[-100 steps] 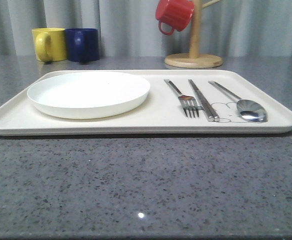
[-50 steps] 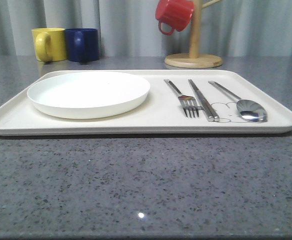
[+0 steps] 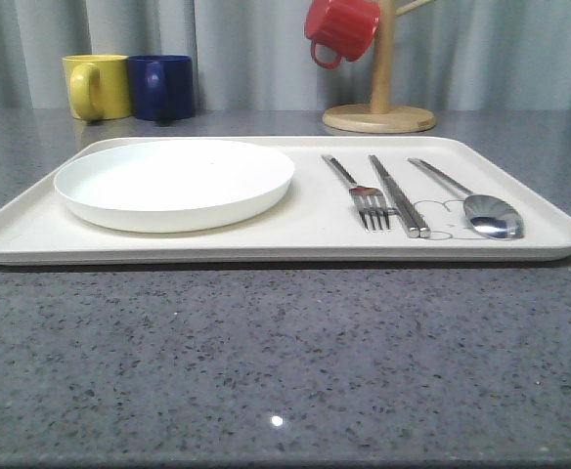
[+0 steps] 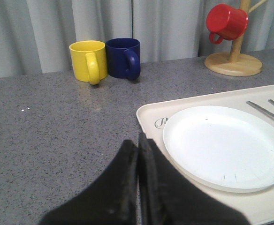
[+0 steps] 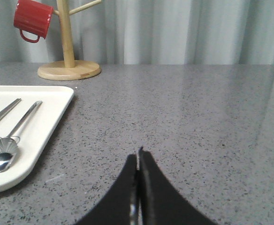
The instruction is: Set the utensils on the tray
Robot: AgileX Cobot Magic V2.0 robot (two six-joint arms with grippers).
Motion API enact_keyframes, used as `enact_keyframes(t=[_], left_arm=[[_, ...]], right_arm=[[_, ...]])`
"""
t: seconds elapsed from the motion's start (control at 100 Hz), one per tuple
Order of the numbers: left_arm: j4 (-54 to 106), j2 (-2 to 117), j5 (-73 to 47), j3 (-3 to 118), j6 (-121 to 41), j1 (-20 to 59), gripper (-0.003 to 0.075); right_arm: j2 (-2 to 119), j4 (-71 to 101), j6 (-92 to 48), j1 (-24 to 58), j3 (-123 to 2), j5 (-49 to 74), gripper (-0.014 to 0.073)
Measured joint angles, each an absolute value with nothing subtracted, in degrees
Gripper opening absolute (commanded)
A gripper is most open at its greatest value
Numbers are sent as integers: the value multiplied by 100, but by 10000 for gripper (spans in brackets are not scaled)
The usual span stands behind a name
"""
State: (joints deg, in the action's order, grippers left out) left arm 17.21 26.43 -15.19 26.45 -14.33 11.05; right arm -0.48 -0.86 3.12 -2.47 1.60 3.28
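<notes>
The cream tray (image 3: 285, 244) lies across the grey counter. On its right part rest the utensils side by side: a fork (image 3: 359, 193), a pair of flat metal sticks (image 3: 399, 197) and a spoon (image 3: 481, 207). The spoon (image 5: 3, 150) and tray edge (image 5: 48, 129) also show in the right wrist view. My right gripper (image 5: 138, 157) is shut with nothing in it, above bare counter to the right of the tray. My left gripper (image 4: 138, 140) is shut and empty, over the tray's left edge (image 4: 148, 117) beside the white plate (image 4: 224, 145).
A round white plate (image 3: 174, 182) sits on the tray's left half. Behind the tray stand a yellow mug (image 3: 97, 86) and a dark blue mug (image 3: 161, 87). A wooden mug tree (image 3: 379, 103) holds a red mug (image 3: 340, 29) at the back right.
</notes>
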Motion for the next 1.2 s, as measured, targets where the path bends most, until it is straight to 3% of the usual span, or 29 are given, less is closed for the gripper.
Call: enact_keyframes(t=[1.2], left_arm=[[1721, 2643, -1519, 2645, -1433, 1105, -19]], right_arm=[[-48, -96, 303, -247, 160, 252, -69]])
